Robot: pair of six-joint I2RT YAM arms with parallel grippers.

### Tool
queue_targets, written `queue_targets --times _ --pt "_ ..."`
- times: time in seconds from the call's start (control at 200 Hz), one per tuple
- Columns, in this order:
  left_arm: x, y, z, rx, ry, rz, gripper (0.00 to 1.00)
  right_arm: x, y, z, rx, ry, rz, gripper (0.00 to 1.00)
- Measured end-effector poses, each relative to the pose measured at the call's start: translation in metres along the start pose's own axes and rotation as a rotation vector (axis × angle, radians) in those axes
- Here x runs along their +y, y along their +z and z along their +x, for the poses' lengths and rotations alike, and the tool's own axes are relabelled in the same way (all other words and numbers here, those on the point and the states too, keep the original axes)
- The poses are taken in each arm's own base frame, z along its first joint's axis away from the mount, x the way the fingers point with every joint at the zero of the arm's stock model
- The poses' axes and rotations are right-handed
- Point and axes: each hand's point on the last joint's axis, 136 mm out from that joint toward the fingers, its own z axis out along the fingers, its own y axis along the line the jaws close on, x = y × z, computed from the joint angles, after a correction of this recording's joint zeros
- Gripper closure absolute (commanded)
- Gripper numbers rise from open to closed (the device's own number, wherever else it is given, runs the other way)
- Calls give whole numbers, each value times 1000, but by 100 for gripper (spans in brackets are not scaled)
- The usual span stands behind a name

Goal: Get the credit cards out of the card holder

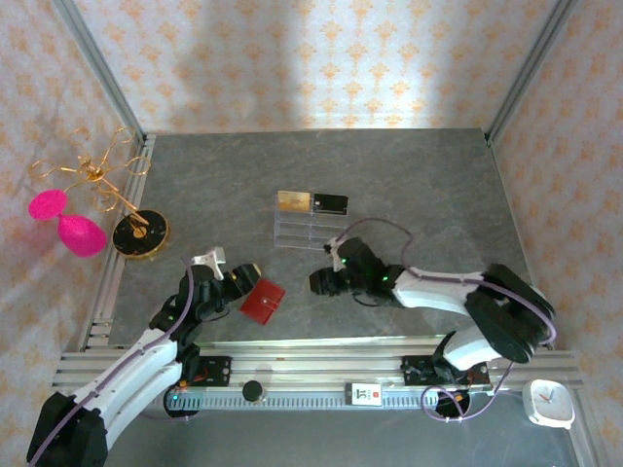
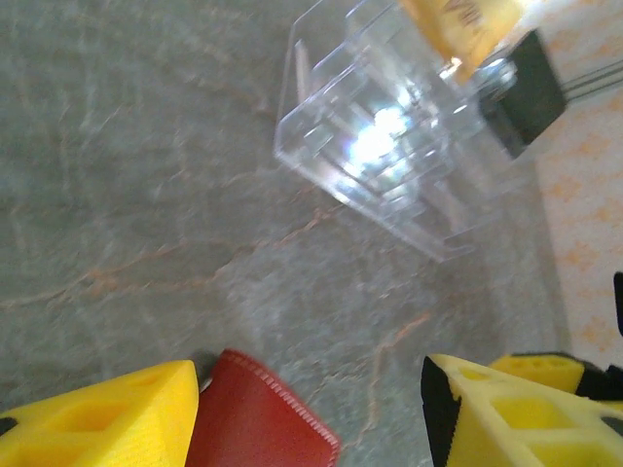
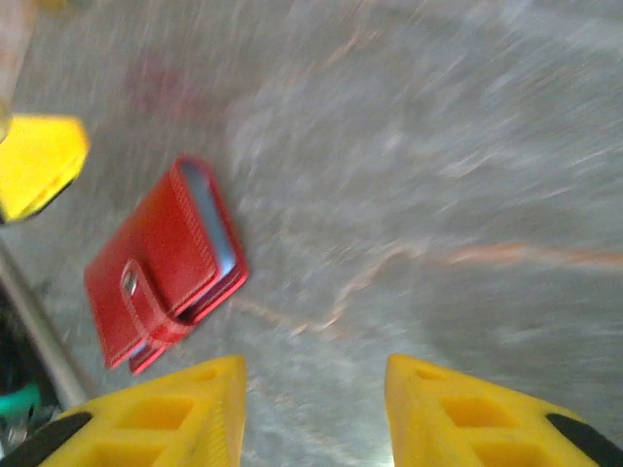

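Note:
The card holder (image 1: 262,301) is a small red wallet lying closed on the grey table, its tab (image 3: 146,304) fastened and a grey-blue sleeve edge showing at one side. The credit cards are hidden. My left gripper (image 1: 241,282) is low at the wallet's left side and open. One corner of the card holder (image 2: 255,420) lies below the jaws on the left finger's side, while the right finger (image 2: 516,409) stands well apart from it. My right gripper (image 1: 319,282) hovers to the wallet's right, open, with bare table between its fingers (image 3: 165,418).
A clear acrylic tiered stand (image 1: 307,232) sits behind the wallet, with a gold card (image 1: 293,201) and a glossy black card (image 1: 331,203) on it. A gold wire ornament (image 1: 97,175) on a black base (image 1: 139,233) stands at the left. A white clock (image 1: 548,402) lies at the front right.

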Motion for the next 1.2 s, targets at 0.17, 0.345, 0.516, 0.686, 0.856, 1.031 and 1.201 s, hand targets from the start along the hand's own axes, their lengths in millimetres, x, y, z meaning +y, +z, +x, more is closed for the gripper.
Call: queue_targets --times 0.17,0.345,0.516,0.686,0.856,1.031,1.201 --pt "8 1 21 92 -3 -14 38 23 34 38 120 -36 -43 64" --pt "13 2 42 185 3 -33 38 41 45 32 111 -40 -98 65" --pt "7 1 56 237 15 -11 43 55 54 22 99 -44 -139 67" --pt "2 -2 70 288 -28 29 48 53 58 18 86 -37 -121 67" --pt "-2 -7 77 315 -41 45 41 47 56 16 67 -10 -94 66" --pt "6 -10 84 333 -48 12 46 43 55 22 76 22 -85 66" --pt "7 -7 87 347 -50 19 47 43 55 22 76 32 -88 67"
